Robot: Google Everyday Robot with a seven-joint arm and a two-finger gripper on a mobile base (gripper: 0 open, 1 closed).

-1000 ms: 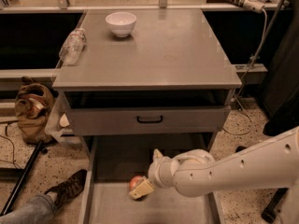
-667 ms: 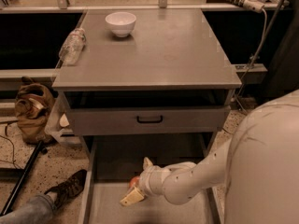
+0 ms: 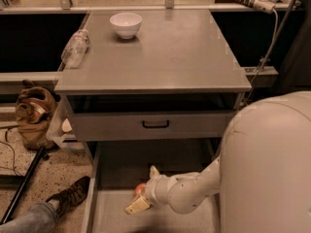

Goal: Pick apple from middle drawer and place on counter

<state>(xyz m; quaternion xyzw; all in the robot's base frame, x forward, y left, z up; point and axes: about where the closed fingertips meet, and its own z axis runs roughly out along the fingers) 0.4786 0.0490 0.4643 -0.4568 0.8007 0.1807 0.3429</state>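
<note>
Tool (image 3: 142, 189): sits low inside the pulled-out middle drawer (image 3: 116, 216), at the end of the white arm (image 3: 194, 193) reaching in from the right. Jaws spread, one finger beyond the apple (image 3: 140, 188) and one nearer; cannot tell whether either presses it. Apple: lies between those fingers, close to the drawer floor, mostly hidden by the tool. Just beyond the tool: grey drawer front (image 3: 112, 127) with black handle (image 3: 155, 124). Above and farther back: table (image 3: 165, 57), carrying a white bowl (image 3: 126, 24) near its far edge and a clear plastic bottle (image 3: 75, 47) lying along its left edge. Left of the tool, on the speckled floor: dark shoe (image 3: 72, 198), brown bag (image 3: 33, 115).
</note>
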